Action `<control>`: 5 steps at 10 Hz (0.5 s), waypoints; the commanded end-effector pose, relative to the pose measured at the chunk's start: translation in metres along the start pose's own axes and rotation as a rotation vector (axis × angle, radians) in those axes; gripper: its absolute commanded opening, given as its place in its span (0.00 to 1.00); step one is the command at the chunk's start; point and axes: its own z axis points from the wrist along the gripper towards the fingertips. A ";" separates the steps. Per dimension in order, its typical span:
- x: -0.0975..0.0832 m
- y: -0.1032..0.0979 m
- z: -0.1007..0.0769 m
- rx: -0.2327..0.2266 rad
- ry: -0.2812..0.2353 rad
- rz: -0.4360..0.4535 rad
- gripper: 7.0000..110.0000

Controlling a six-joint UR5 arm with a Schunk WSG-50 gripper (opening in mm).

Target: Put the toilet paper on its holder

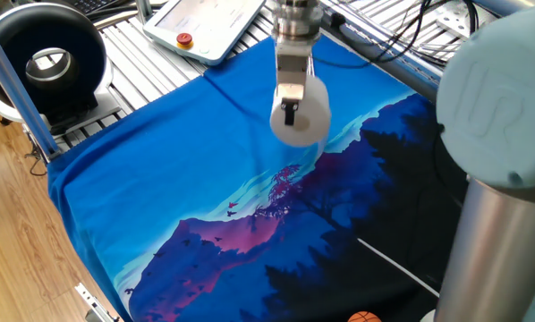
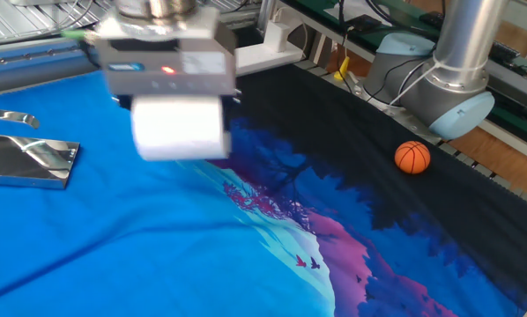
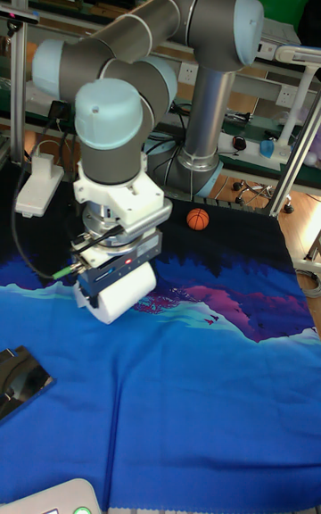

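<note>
My gripper [image 2: 180, 114] is shut on the toilet paper [image 2: 180, 130], a white roll held by its two ends and hanging just above the blue cloth. In one fixed view the toilet paper [image 1: 301, 114] hangs below the gripper [image 1: 291, 113], with a dark finger [image 1: 290, 112] across its near end. The tall fixed view shows the gripper [image 3: 116, 275] and the toilet paper [image 3: 127, 293] at the cloth's left. The holder [image 2: 27, 160], a shiny metal stand with a flat base, lies on the cloth to the left of the roll, apart from it.
A blue-and-black printed cloth [image 1: 187, 197] covers the table. An orange ball [image 2: 412, 157] lies near the arm's base [image 2: 449, 88]. A black ring-shaped device [image 1: 48, 58] and a teach pendant [image 1: 205, 22] stand beyond the cloth's far edge.
</note>
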 end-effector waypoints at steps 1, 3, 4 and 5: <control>-0.009 -0.054 -0.023 0.021 -0.030 -0.099 0.00; -0.011 -0.082 -0.020 0.036 -0.031 -0.105 0.00; -0.011 -0.092 -0.017 0.040 -0.027 -0.110 0.00; -0.003 -0.111 -0.013 0.078 0.004 -0.112 0.00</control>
